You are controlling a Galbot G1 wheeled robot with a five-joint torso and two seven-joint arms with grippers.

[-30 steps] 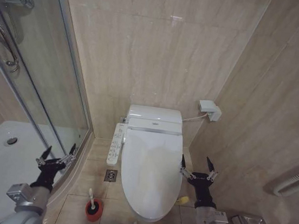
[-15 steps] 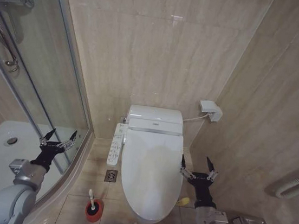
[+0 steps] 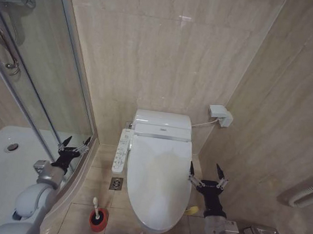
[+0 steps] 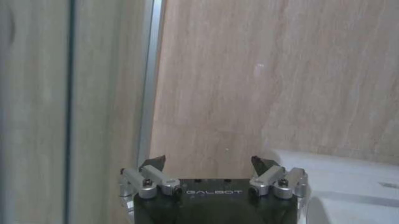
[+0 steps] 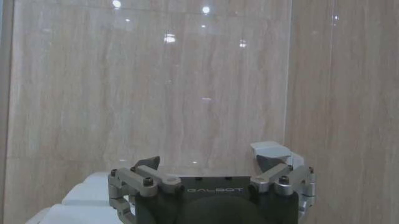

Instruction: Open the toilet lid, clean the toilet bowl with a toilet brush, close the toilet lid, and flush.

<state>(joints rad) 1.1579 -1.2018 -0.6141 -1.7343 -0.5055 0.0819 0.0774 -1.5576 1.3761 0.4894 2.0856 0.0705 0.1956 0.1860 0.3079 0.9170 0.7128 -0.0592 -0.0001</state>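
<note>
Left end effector (image 3: 75,144), released, should reach the toilet lid (image 3: 157,180) front edge; right end effector (image 3: 206,173) released beside it.

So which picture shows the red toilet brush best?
The head view. There the toilet brush stands whole on the floor, left of the toilet bowl, pale handle upright in its red holder. The left wrist view faces wall and shower glass; the right wrist view faces wall and the toilet's back part.
</note>
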